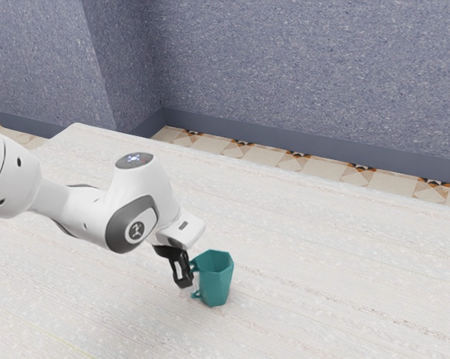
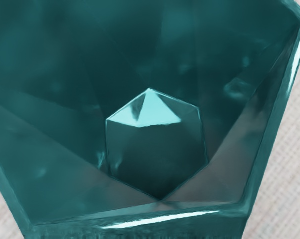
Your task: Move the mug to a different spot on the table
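Mug (image 1: pixel 215 278) (teal, faceted, bare inside) on table (image 1: pixel 322 247), claw (image 1: pixel 185 280) at its side

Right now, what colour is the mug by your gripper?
Teal, a dark blue-green; the mug shows best in the exterior view.

Teal mug (image 2: pixel 155 149), looking down inside — faceted walls, hex btm; table (image 2: pixel 293 189) past rim.

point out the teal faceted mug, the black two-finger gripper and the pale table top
teal faceted mug (image 1: pixel 217 280), exterior view, outer side wall
black two-finger gripper (image 1: pixel 184 277), exterior view, its lower end
pale table top (image 1: pixel 344 254), exterior view, bare surface
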You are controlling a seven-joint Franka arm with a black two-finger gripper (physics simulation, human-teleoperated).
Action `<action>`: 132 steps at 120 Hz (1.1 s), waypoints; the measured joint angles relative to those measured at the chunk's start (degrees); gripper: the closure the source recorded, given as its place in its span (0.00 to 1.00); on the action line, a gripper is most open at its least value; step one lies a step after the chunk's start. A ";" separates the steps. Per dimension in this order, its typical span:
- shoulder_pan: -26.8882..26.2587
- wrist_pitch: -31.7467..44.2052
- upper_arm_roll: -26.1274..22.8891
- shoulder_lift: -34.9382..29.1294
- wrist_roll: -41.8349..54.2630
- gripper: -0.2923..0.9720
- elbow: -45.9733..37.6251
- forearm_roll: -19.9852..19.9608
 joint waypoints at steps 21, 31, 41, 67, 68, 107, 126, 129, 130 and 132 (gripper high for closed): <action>0.11 0.05 0.08 -1.43 -0.15 0.69 -0.18 0.00; -0.35 0.09 0.88 -2.55 -0.20 0.69 -0.24 0.01; -0.90 0.36 1.80 -4.14 -0.18 0.71 -0.53 -0.44; 0.49 1.09 4.40 -7.52 -0.08 0.73 -0.55 -1.20; 0.59 1.18 4.51 -7.62 -0.08 0.73 -0.55 -1.21; -0.14 17.13 5.40 -7.88 0.07 0.74 -3.45 -5.65; -0.06 26.68 5.45 -8.36 0.20 0.75 -7.18 -12.44; -0.15 27.86 5.48 -8.62 0.22 0.75 -7.72 -14.07; -0.19 28.23 5.49 -8.71 0.23 0.75 -7.86 -14.57; -0.28 28.96 5.51 -8.86 0.25 0.75 -8.11 -15.48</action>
